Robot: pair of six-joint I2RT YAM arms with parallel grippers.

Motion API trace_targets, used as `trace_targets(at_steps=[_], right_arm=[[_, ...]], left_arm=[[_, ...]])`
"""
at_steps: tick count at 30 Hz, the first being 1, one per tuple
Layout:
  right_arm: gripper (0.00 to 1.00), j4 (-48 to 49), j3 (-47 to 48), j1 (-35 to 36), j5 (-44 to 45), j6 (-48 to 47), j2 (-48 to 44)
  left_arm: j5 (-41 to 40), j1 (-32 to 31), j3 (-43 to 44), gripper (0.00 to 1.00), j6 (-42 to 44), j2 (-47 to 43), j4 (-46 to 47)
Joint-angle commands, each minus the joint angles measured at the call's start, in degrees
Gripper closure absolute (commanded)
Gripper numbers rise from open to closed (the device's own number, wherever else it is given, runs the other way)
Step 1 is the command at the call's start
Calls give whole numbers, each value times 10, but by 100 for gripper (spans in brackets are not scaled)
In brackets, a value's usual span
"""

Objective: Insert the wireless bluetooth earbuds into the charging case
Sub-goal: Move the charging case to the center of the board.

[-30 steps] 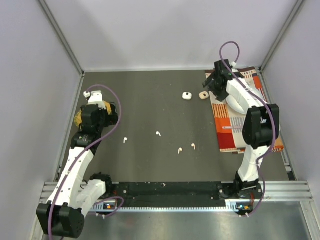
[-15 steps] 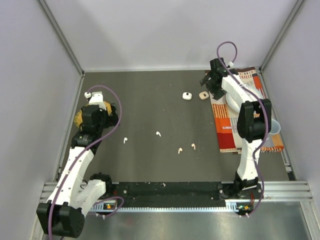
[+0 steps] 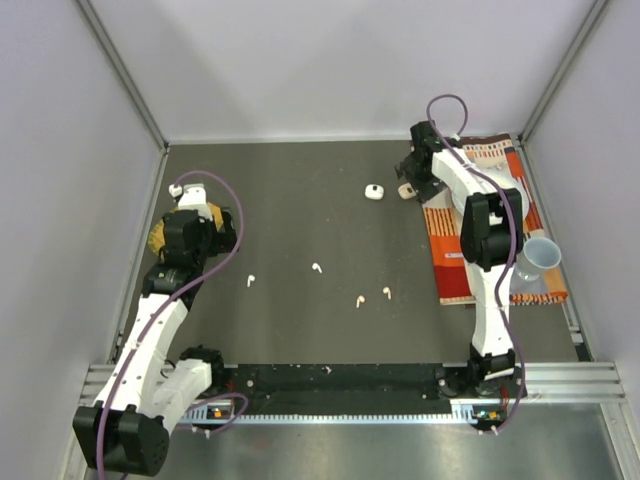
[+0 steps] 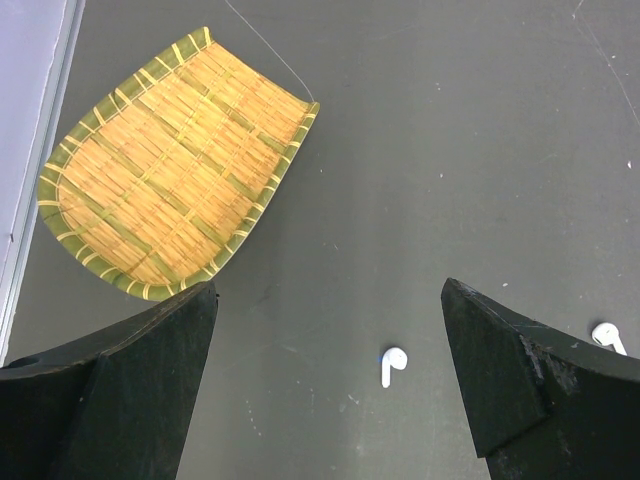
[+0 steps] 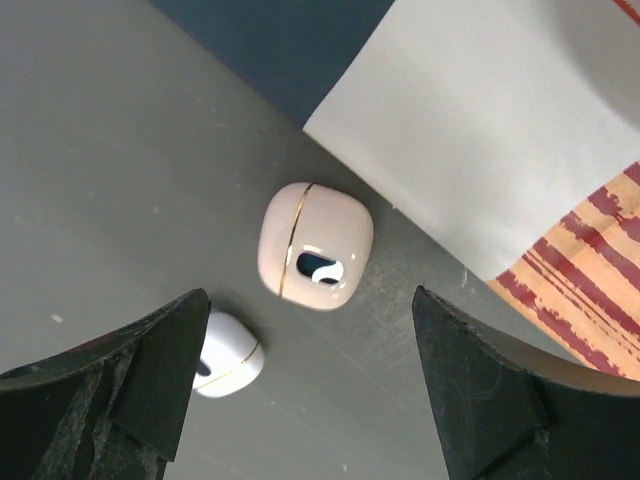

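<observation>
four earbuds (image 3: 317, 268) lie loose on the dark table (image 3: 300, 210), scattered in a rough row well apart from the pink charging case (image 5: 316, 246) and nearer the arm bases than it is. from above two look white and two perhaps peach, though they are too small to be sure. the right gripper (image 5: 308, 298) hovers straight over the pink charging case with its jaws spread wide, one finger to each side of it, holding nothing. a white case (image 5: 228, 355) sits just beside the pink one, on the side away from the striped cloth (image 5: 590, 270), whose edge lies near the pink case's other side. the left gripper (image 4: 328, 290), well apart from the pink case, also gapes wide and empty above a woven tray (image 4: 170, 180).
</observation>
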Motion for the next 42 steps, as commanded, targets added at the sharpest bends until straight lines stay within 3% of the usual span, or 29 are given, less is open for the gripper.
trace_targets(at_steps=[1,12,18,26,30,32,33,42], right_arm=[[17,-22,44,5,8,29,18],[16,-23,58,7,1,24,24],[11,-22,39,31,101,-46,-52],[1,-15,22,33,99,-113,-104],[1,-14,-4,19,71,-66,-112],[1,-4,3,-8,-45,-50,-92],[1,-4,6,-10,-57,-43,-79],[10,-5,15,-6,-23,49,-35]], left_arm=[[-3,0,21,1,0,-15,12],[1,-1,21,1,-1,-13,12],[0,0,21,1,0,-13,11],[5,0,22,1,-2,-13,11],[5,-1,21,1,-3,-19,11],[4,0,19,1,-3,-23,11],[6,-1,19,1,-3,-24,11],[7,0,20,1,-3,-17,11]])
